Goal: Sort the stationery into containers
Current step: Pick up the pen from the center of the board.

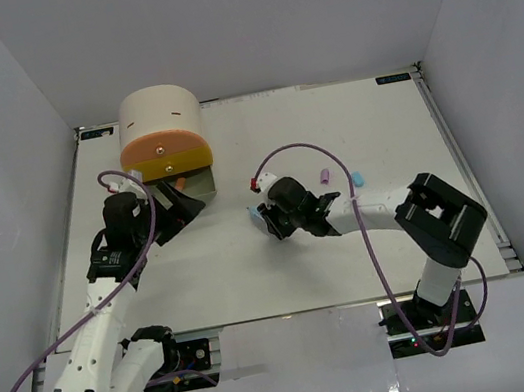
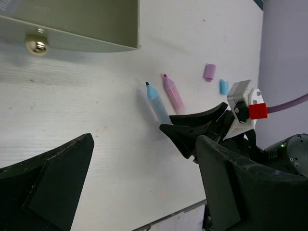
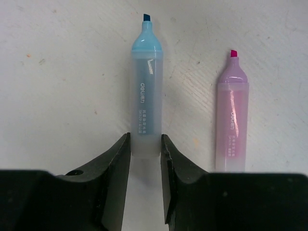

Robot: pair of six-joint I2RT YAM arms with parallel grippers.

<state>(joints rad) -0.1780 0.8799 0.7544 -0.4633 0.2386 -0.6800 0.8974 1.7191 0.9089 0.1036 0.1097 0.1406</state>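
An uncapped blue highlighter (image 3: 146, 86) lies on the table, tip pointing away, with my right gripper (image 3: 145, 144) shut on its rear end, one finger against each side. An uncapped pink highlighter (image 3: 232, 115) lies parallel just to its right, apart from the fingers. Both pens also show in the left wrist view, the blue highlighter (image 2: 158, 102) left of the pink highlighter (image 2: 173, 94). My left gripper (image 2: 144, 144) hangs open and empty near the pulled-out grey-green drawer (image 2: 82, 29) with its round knob (image 2: 36, 44). The beige cabinet (image 1: 156, 113) stands at the back left, its orange drawer (image 1: 165, 150) pushed in.
A purple cap (image 1: 325, 176) and a blue cap (image 1: 358, 179) lie on the table right of the right gripper (image 1: 268, 220). The left gripper (image 1: 182, 205) sits just in front of the open drawer. White walls close in the table on three sides.
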